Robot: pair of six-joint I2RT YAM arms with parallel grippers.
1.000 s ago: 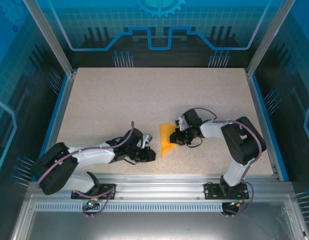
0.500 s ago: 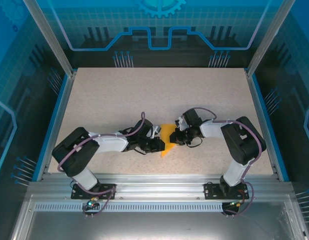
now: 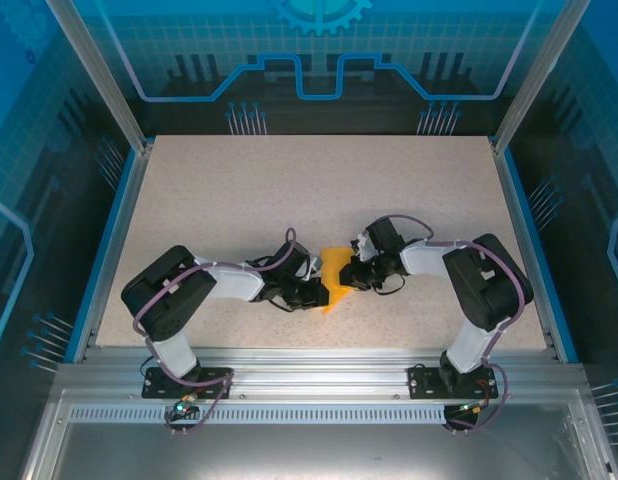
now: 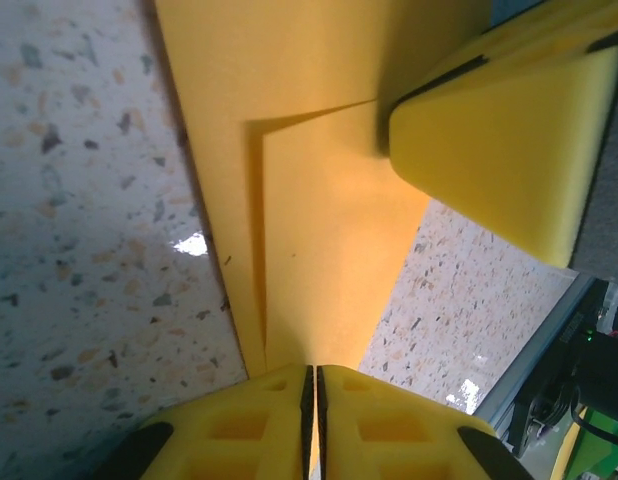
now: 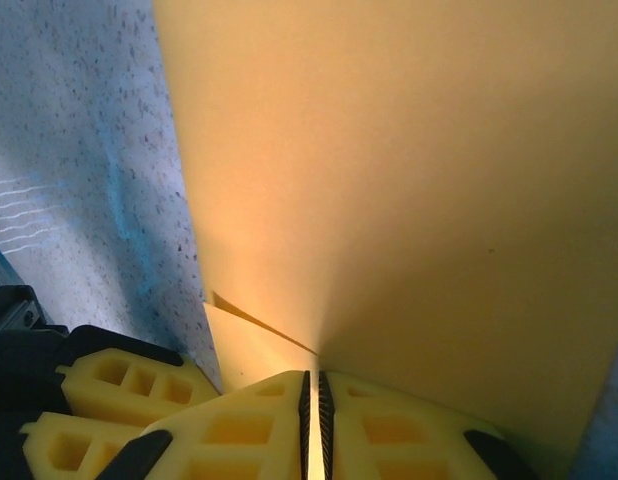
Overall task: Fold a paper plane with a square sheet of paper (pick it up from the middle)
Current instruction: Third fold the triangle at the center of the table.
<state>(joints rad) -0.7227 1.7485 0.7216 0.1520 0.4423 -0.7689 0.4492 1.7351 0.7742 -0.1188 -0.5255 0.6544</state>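
Observation:
The square sheet of paper (image 3: pixel 334 268), orange-yellow and folded to a pointed shape, lies at the table's near centre between both grippers. My left gripper (image 3: pixel 322 292) reaches in from the left. In the left wrist view its jaws (image 4: pixel 311 385) are shut on the paper's (image 4: pixel 319 200) narrow end, and a layered fold edge shows. My right gripper (image 3: pixel 349 278) comes from the right. Its jaws (image 5: pixel 311 385) are shut on the opposite edge of the paper (image 5: pixel 409 180), which lies nearly flat in front of them. One right finger (image 4: pixel 489 140) presses the paper's far part. The left fingers (image 5: pixel 119 395) sit close beside the right ones.
The speckled table (image 3: pixel 289 190) is bounded by blue side rails and an aluminium rail (image 3: pixel 319 365) along the near edge, where both arm bases are bolted. Blue panels wall in the cell on three sides.
The left arm swung right from the near-left to the paper, and its gripper has closed on the paper's left edge. The right gripper and the paper stayed put.

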